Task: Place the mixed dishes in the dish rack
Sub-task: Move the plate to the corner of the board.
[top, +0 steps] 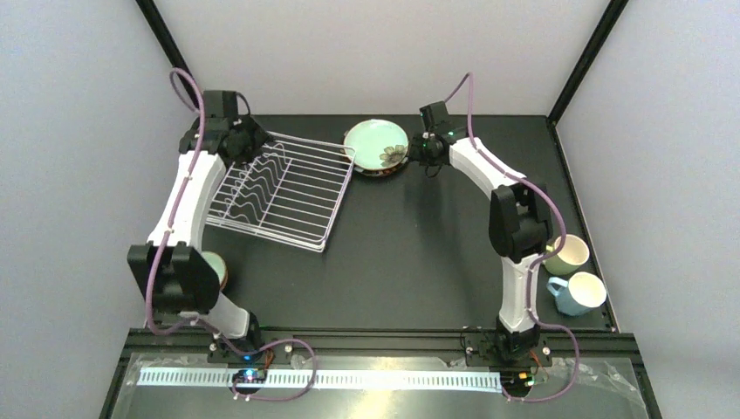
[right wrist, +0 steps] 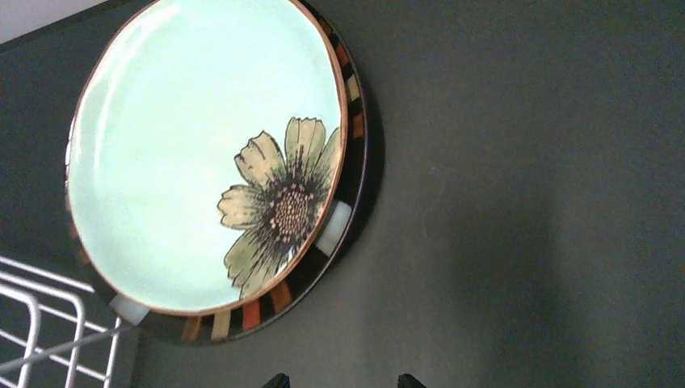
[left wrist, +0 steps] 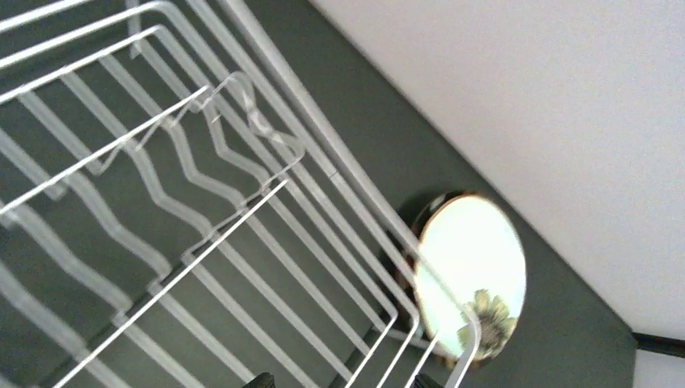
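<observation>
Flowered plate [top: 375,142] sat on table [top: 436,244] just beside rack [top: 288,188], not yet loaded. R claw [right wrist: 339,381] hung near it, jaws apart, empty; L claw [left wrist: 341,381] apart over rack. Next, prob.: grip plate's rim.

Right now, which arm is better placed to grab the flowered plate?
Right. Its open tool sits just beside the plate, facing it. The left tool is over the far left corner of the rack, with the rack's width between it and the plate.
</observation>
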`<state>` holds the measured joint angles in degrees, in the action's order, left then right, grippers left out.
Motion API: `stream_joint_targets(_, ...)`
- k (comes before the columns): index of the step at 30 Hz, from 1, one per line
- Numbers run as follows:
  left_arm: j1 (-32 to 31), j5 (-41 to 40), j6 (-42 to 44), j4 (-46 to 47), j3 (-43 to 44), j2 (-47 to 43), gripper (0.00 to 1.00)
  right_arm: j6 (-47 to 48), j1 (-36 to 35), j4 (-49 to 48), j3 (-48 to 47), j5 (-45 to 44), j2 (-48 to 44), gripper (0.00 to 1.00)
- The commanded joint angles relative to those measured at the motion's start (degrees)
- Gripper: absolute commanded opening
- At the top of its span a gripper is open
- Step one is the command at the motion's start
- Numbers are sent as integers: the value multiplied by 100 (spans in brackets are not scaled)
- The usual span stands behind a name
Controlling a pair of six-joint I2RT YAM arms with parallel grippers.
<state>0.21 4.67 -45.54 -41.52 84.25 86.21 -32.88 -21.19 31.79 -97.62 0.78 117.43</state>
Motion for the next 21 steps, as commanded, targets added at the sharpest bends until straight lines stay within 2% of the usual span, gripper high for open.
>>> stream_joint_targets(1,-269,-80,283,91,1354,936,98,142,147,-74,-578,220,357,77)
stream_joint_targets(5,-472,-315,435,-338,3182,2179,98,450,174,221,-1377,11,762,77)
stream_joint_targets(8,-525,-284,437,-442,4080,2916,98,554,230,376,-1686,-51,934,77)
stream_joint_targets(14,-549,-61,408,216,4720,4120,96,703,342,516,-1954,-322,1236,77)
stream_joint_targets(17,-603,-105,529,227,5413,4811,95,818,344,348,-1909,-426,1258,77)
stream_joint_targets(21,-638,-123,571,542,5895,5442,95,868,344,574,-2400,-450,1577,77)
